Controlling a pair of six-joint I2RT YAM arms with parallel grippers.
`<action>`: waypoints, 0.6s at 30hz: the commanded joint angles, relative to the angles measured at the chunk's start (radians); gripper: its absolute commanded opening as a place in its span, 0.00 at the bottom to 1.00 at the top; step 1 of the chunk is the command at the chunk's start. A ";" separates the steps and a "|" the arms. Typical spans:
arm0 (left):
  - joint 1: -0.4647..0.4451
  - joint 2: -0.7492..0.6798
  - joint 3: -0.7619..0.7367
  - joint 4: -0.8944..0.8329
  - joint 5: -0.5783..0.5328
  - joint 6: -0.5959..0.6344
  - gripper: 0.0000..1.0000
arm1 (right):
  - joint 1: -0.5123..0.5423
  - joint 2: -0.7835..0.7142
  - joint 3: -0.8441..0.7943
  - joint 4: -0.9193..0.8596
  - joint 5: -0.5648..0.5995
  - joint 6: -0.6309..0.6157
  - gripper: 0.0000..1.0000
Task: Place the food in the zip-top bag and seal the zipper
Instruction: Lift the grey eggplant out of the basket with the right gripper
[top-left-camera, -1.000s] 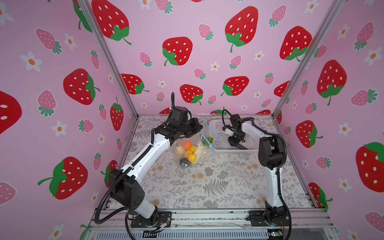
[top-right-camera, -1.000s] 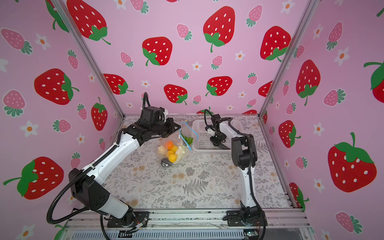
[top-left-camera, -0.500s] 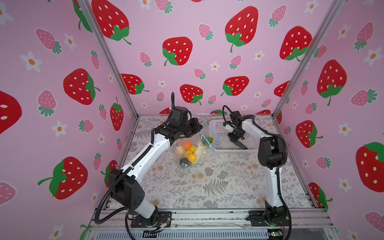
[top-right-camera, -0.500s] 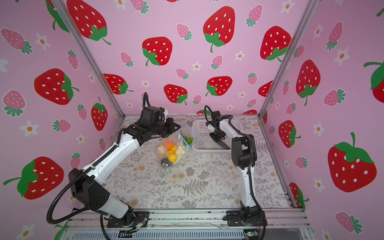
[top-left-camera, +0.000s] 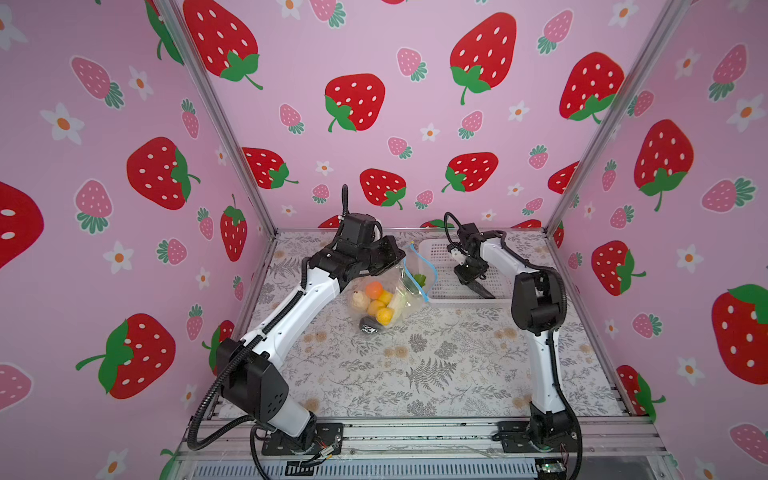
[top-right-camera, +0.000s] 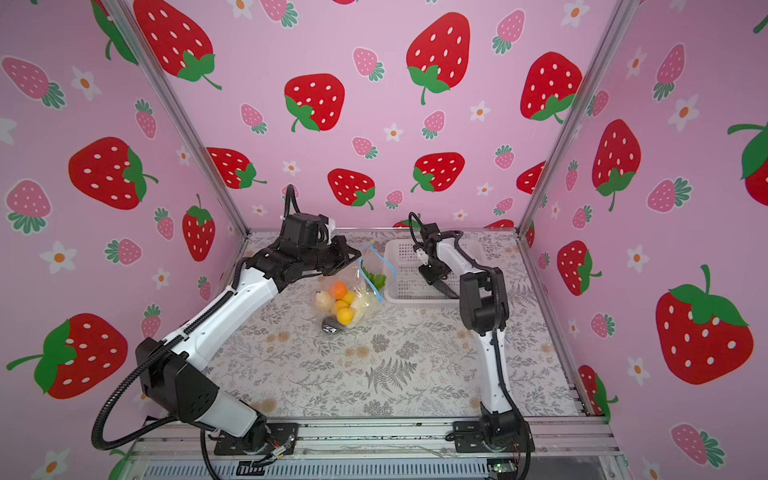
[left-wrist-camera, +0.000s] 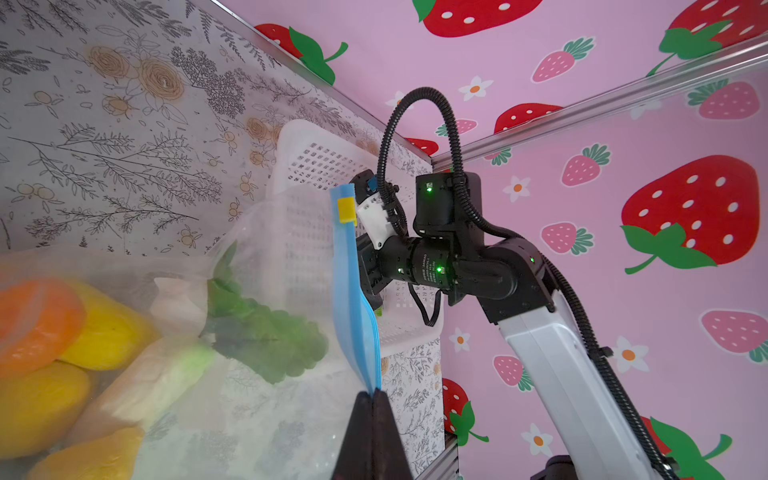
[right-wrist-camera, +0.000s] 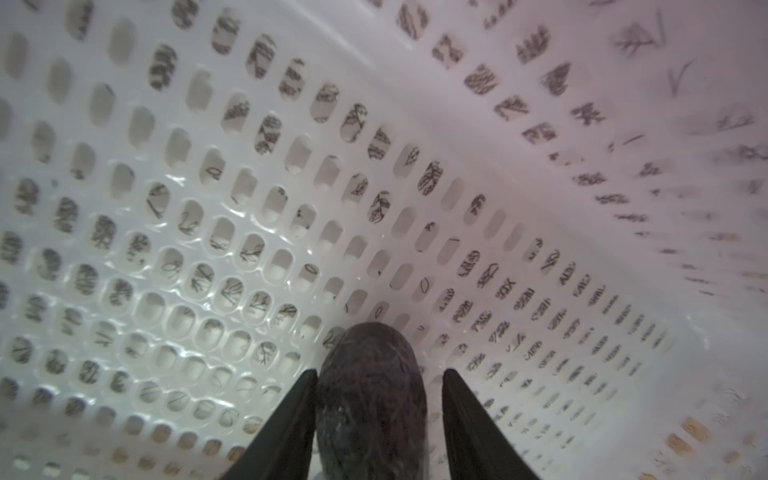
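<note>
Pinching the zipper (left-wrist-camera: 353, 291) of the floppy zip-top bag (left-wrist-camera: 257, 415), far centre, the left gripper (left-wrist-camera: 372, 392) is clenched; right gripper (right-wrist-camera: 379, 372), released, straddles 1 dark, likely slippery food piece (right-wrist-camera: 370, 415) in the far-right basket (top-left-camera: 465, 297): grip its middle.

My left arm (top-left-camera: 291, 316) reaches from the near left toward the far middle. The left hand (left-wrist-camera: 376, 401) lies turned sideways, fingers pressed flat together. My right arm (top-left-camera: 544, 365) stands up, elbow folded, forearm running far and left. The right hand (right-wrist-camera: 379, 376) angles down, fingers parted.
</note>
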 joint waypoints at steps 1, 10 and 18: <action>0.006 -0.033 -0.009 0.008 -0.006 0.003 0.00 | 0.001 0.018 0.014 -0.038 0.011 0.003 0.51; 0.007 -0.030 -0.011 0.009 -0.005 0.000 0.00 | -0.003 0.003 0.015 -0.012 -0.007 0.008 0.42; 0.008 -0.031 -0.010 0.009 -0.006 -0.001 0.00 | -0.012 -0.031 0.013 0.026 -0.027 0.033 0.31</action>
